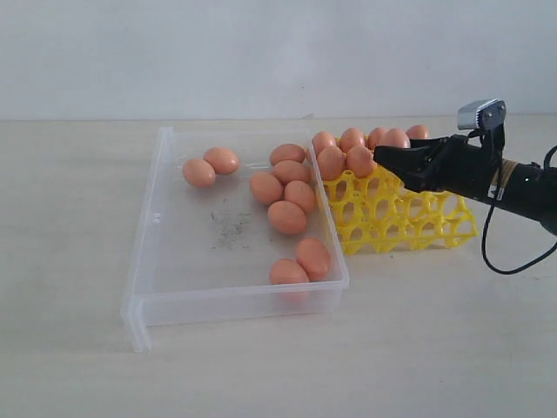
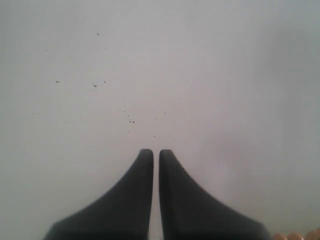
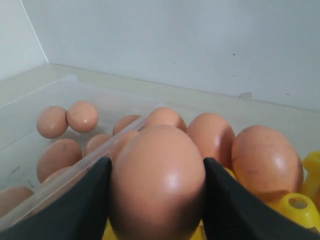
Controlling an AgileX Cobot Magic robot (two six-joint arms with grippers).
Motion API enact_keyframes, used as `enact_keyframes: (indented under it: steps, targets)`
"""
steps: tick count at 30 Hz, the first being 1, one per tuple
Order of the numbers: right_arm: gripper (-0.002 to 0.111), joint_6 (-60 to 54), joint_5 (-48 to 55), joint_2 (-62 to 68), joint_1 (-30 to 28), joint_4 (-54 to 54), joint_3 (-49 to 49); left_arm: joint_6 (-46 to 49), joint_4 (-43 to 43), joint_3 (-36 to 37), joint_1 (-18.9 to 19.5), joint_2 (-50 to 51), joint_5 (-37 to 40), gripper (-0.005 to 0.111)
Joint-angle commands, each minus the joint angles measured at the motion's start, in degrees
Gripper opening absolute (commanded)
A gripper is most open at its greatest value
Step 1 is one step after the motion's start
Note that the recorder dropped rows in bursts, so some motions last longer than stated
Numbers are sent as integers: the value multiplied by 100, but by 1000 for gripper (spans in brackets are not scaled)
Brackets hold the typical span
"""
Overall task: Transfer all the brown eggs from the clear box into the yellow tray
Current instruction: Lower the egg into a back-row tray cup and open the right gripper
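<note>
Gripping brown egg (image 3: 157,190) across middle, right gripper (image 3: 156,162) hovering over yellow tray (image 1: 409,222); shell likely fragile, slippery; left gripper (image 2: 156,152) closed, empty.

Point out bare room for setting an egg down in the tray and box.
Free: near cup rows of the yellow plastic lattice tray; the scuffed near-left floor of the clear plastic box. Crowded: tray's far rows and box's right wall, full of brown oval eggs.
</note>
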Motion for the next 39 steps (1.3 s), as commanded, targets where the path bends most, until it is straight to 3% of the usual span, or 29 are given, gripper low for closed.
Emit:
enact_keyframes:
  steps: [1, 18, 27, 32, 35, 39]
  targets:
    - [0, -73, -69, 161, -37, 31, -210, -23, -42, 23, -23, -18, -1, 4]
    - [0, -518, 292, 418, -37, 545, -312, -23, -42, 23, -23, -18, -1, 4]
    - [0, -732, 929, 418, 377, 685, -428, -23, -42, 23, -23, -18, -1, 4]
    - [0, -604, 321, 348, 377, 705, -428, -23, -42, 23, -23, -18, -1, 4]
    - [0, -604, 1022, 348, 377, 789, -428, -23, -42, 23, -23, -18, 45, 4]
    - [0, -604, 1031, 406, 386, 869, -428, -23, -42, 23, -23, -18, 47, 4]
